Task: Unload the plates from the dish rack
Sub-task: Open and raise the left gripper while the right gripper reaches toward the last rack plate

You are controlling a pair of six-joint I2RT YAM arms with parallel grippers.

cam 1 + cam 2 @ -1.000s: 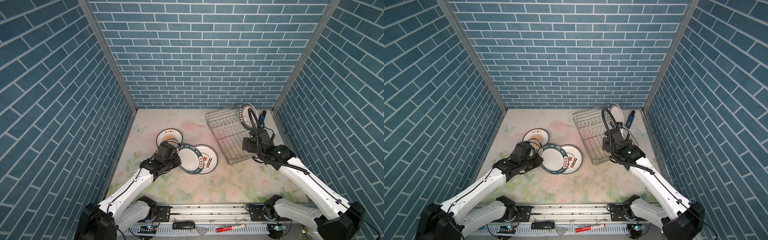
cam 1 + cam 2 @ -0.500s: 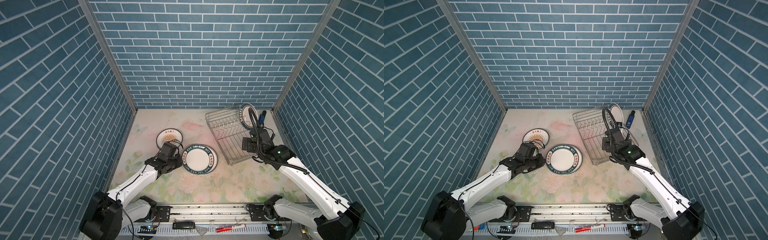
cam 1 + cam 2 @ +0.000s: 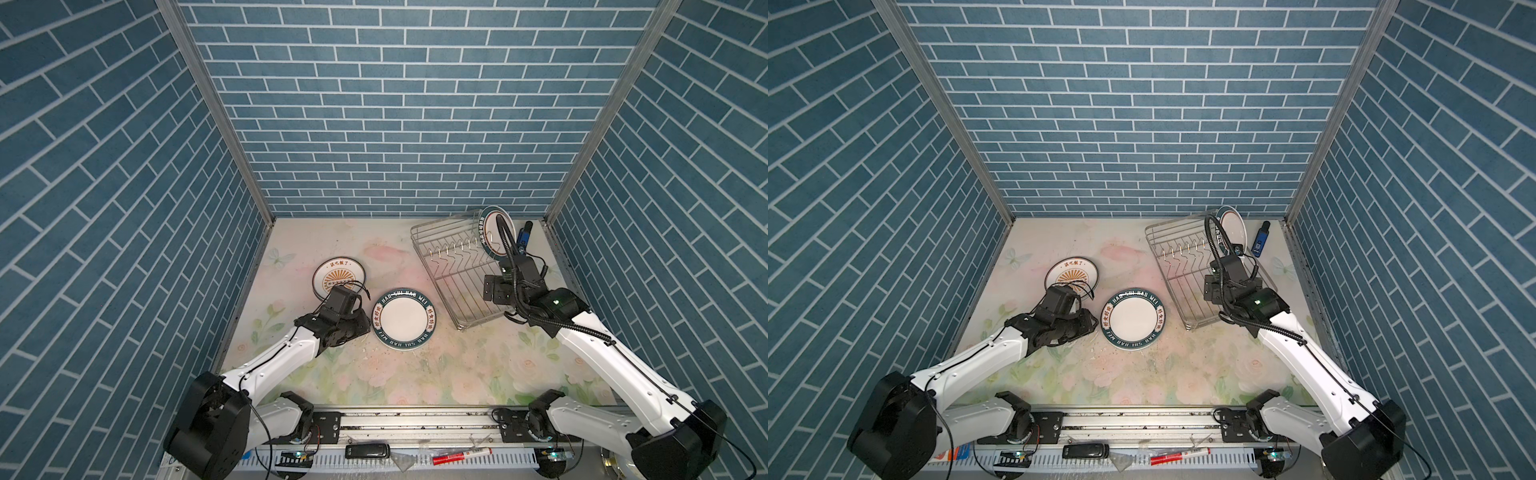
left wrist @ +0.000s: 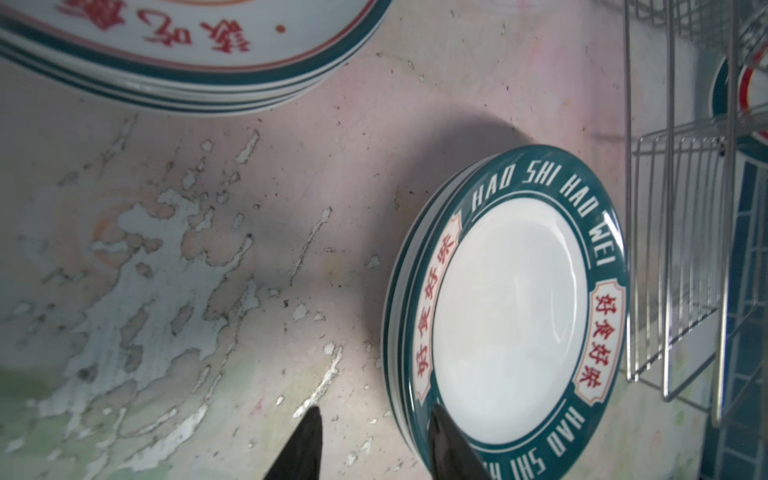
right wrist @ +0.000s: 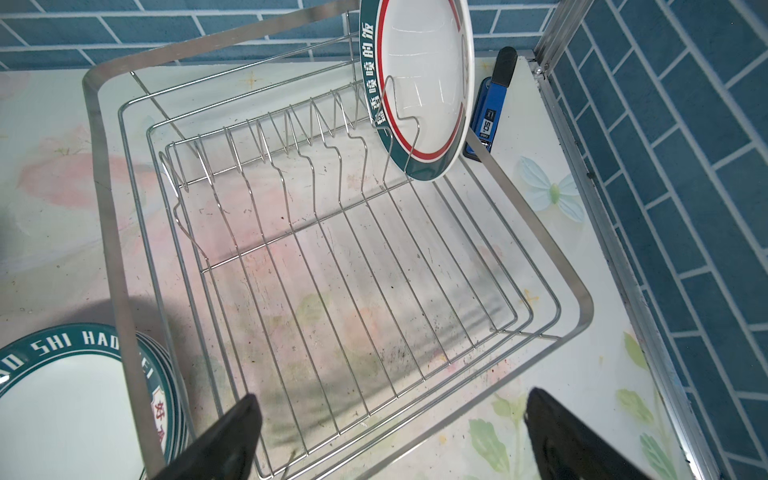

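Apparently left hand (image 4: 375, 444) gapes astride the rim of stacked plates (image 4: 510, 312).

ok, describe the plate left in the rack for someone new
Find the silver wire dish rack at the back right of the table. One plate stands on edge at its far end. Its teal band has a red inner ring; the other plates lie flat in stacks outside.

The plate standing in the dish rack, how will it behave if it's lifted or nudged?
Probably stiff and breakable: the plate looks like glazed ceramic. Its glossy face may slip in a pinch. It stands on edge between prongs of the dish rack, so a sideways nudge could tip it.
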